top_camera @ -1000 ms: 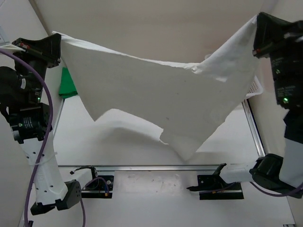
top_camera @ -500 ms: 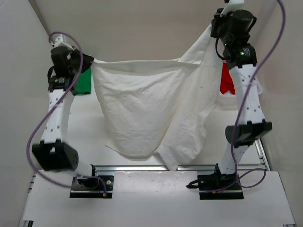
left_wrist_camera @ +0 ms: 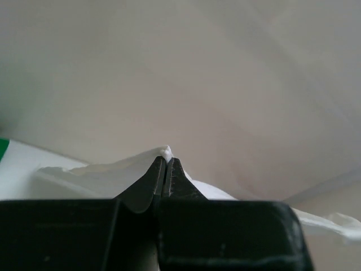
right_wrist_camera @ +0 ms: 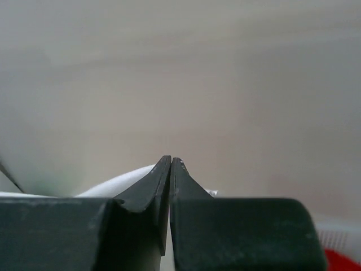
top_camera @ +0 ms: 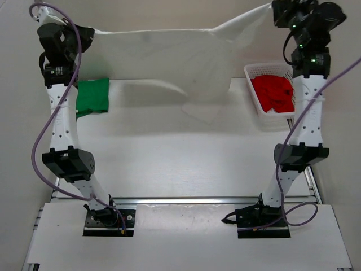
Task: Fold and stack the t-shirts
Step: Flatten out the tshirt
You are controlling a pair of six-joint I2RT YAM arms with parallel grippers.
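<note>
My left gripper [left_wrist_camera: 166, 161] is pressed shut on one corner of the off-white t-shirt [top_camera: 169, 56] and my right gripper [right_wrist_camera: 170, 161] on another, with the cloth stretched between them over the table's far side. The green t-shirt [top_camera: 93, 96] lies beside my left arm, and the red t-shirt [top_camera: 273, 93] sits in the basket [top_camera: 249, 84].

A robot lab cell. 2 arms [top_camera: 63, 121] stand bolted to an aluminium rail [top_camera: 186, 199] at a white worktop [top_camera: 169, 164]. Plain pale walls [top_camera: 169, 11] enclose it, and purple cables [top_camera: 38, 148] hang loose.

Off-white shirt [top_camera: 169, 53] spans the far side; green shirt [top_camera: 93, 96] left, basket [top_camera: 249, 79] right; table [top_camera: 169, 152] middle open
</note>
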